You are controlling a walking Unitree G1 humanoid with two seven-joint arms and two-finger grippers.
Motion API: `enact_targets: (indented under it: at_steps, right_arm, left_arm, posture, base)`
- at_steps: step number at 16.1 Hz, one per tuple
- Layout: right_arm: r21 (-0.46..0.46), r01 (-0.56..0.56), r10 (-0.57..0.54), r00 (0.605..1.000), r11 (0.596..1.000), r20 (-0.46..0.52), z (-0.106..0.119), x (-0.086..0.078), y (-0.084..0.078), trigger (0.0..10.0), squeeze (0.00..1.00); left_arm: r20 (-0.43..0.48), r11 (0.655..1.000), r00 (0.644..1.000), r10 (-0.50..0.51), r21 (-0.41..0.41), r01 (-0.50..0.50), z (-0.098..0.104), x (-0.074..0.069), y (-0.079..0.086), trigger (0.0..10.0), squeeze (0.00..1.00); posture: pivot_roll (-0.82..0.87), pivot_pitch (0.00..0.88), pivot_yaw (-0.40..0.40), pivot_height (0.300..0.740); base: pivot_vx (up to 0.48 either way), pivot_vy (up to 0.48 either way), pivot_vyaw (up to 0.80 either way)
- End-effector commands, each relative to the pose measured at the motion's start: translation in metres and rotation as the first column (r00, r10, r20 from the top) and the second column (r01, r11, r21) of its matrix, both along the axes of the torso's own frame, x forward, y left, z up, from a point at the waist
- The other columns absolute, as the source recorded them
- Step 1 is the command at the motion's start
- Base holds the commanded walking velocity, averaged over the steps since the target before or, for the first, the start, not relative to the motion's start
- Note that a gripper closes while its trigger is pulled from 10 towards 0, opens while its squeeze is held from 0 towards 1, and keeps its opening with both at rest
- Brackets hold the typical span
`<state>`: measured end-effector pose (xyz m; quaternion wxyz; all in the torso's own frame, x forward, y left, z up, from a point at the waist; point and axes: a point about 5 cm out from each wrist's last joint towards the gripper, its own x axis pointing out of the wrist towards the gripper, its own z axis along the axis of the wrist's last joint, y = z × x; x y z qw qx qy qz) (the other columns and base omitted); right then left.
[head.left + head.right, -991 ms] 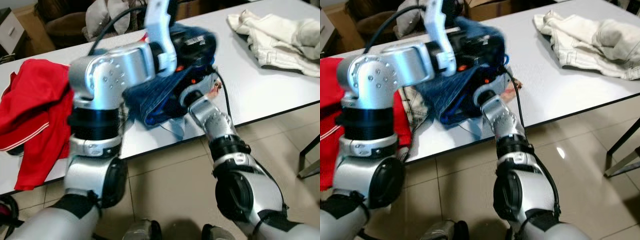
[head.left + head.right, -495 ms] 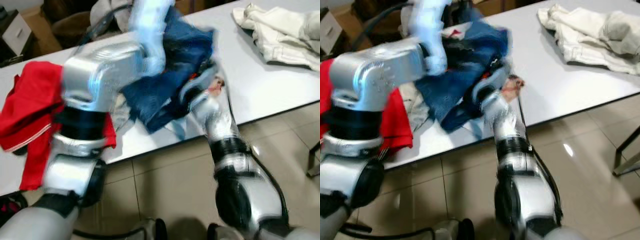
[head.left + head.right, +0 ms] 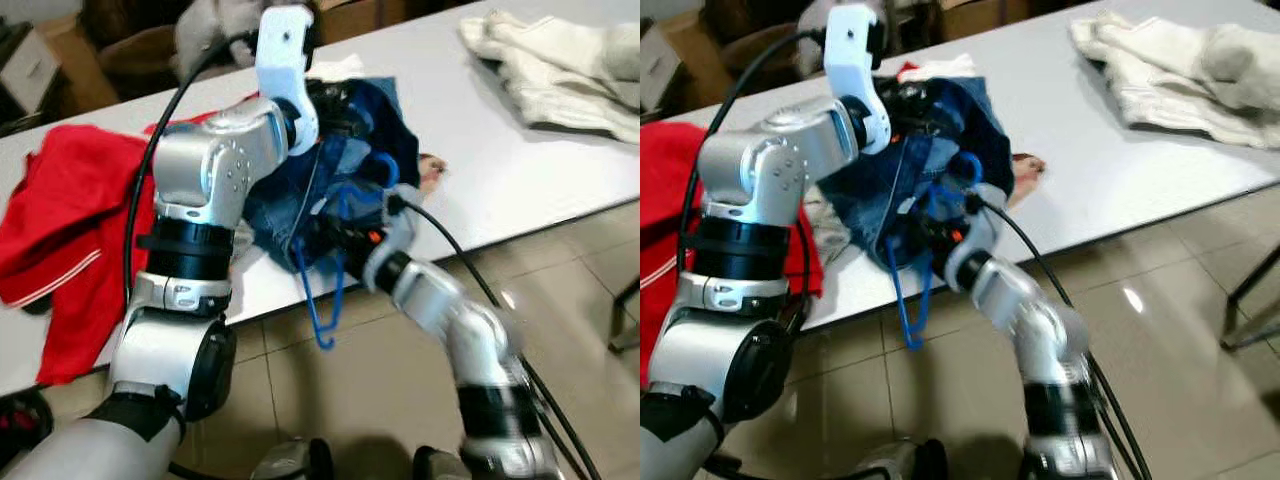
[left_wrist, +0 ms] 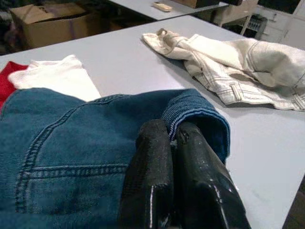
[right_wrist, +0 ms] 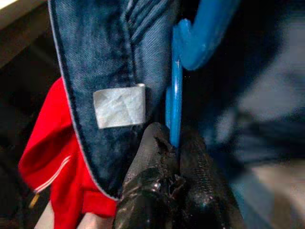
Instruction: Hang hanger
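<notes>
The blue denim garment is held up by the left gripper over the front part of the white table, and everything else sits around it; the red garment is on the robot's left of the denim, the cream garment well apart on its right, a white cloth just behind it. The left gripper is pressed closed on the denim's rolled hem, pinching that fold above the table; the right gripper is clamped tight on the thin shaft of the blue hanger, just beside a small white label sewn inside the denim. The hanger's hook curls up against the front of the denim while its lower loop hangs off the table edge below it, toward the tiled floor. By my reading, hanger and garment are both gripped; the hanger was already inside the denim and is being drawn out of it, and no rail to hang it on is in sight.
</notes>
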<state>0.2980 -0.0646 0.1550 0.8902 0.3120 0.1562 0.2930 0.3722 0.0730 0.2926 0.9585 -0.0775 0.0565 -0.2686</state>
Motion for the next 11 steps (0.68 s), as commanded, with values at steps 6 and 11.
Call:
enact_targets:
  at_steps: [6,11]
  right_arm:
    - [0.21,0.163,-0.139,0.983,0.964,-0.122,0.012,0.006,-0.021,10.0,0.0]
    - [0.244,0.18,-0.156,0.981,0.953,-0.113,0.032,0.044,-0.029,10.0,0.0]
  left_arm:
    - [0.076,0.987,0.996,0.037,0.155,-0.048,-0.014,-0.006,0.028,0.0,0.0]
    - [0.063,0.957,0.994,0.087,0.272,-0.101,-0.026,-0.018,0.064,0.0,0.0]
  posture:
    - [-0.11,0.065,0.163,0.74]
    - [-0.07,0.062,0.096,0.74]
  base:
    - [0.0,0.0,0.0]
    - [0.0,0.0,0.0]
